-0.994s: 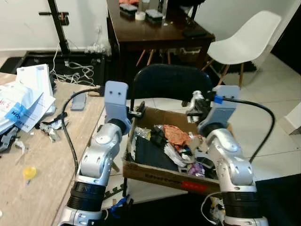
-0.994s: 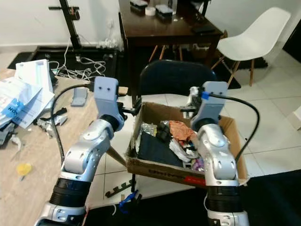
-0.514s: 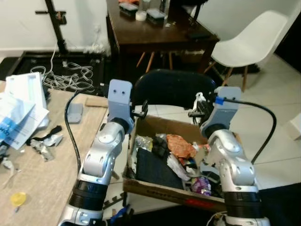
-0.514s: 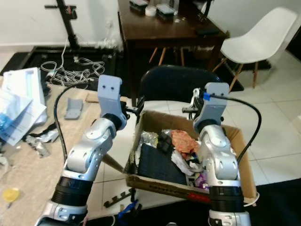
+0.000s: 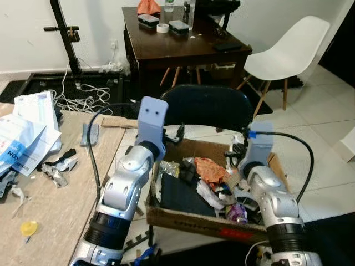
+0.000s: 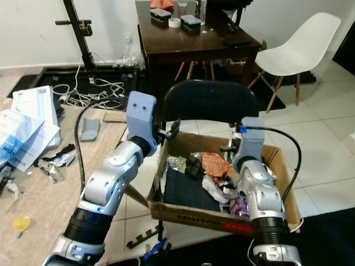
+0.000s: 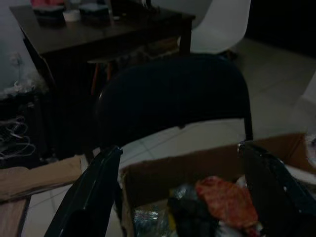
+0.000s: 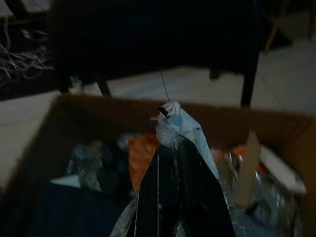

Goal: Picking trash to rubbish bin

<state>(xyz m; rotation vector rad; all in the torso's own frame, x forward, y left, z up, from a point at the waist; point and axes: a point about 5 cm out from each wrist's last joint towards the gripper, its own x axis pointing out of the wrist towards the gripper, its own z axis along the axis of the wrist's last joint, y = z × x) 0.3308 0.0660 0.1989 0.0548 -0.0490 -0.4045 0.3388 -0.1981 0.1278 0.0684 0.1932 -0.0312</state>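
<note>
My right tool (image 8: 170, 116) is closed tight on a crumpled scrap of pale wrapper (image 8: 180, 121), and I hold it just above the cardboard box (image 6: 219, 213) that serves as the rubbish bin, over its far right part near the back wall. The box sits on the seat of a dark chair (image 5: 205, 105) and is already piled with trash: an orange wrapper (image 5: 209, 168), foil, a flat dark sheet (image 5: 180, 194) and plastic bags. My left tool (image 7: 182, 192) stands wide, its two fingers spread to either side of the box's far left corner, holding nothing and poised just above the rim. On the bench (image 5: 50, 205) to my left more litter waits: crumpled foil scraps (image 5: 55, 166), loose papers (image 5: 25, 133) and a small yellow bit (image 5: 28, 227). The risk I see is in the release: the scrap is light and crinkly, so it may cling to one finger when I part them, or drift and catch on the back wall and tumble outside. The heap is high on the right side too, so a dropped piece could roll off the pile. My left arm hangs close to the box edge and could nudge it if I swing carelessly.
</note>
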